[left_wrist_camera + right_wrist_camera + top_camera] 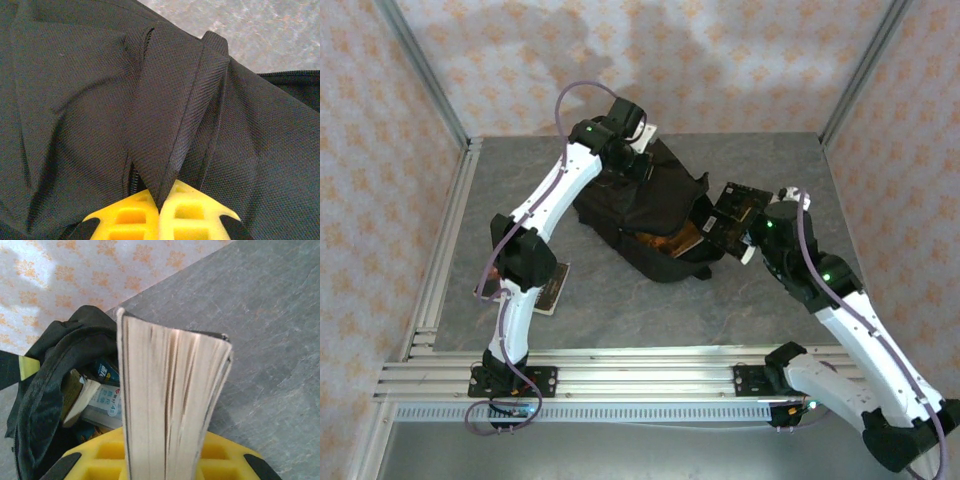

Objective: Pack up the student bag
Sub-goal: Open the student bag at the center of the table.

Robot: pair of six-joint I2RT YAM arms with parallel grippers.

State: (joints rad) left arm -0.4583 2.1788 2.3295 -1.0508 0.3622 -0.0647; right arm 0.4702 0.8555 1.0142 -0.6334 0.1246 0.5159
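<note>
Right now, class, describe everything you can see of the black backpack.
The backpack is black, soft woven fabric with stitched seams and a zip, slumped on the grey table. Its mouth gapes toward the right arm, showing books inside. The left gripper pinches a fold of its fabric between shut fingers. The right gripper holds a thick book on edge just before the mouth.
</note>
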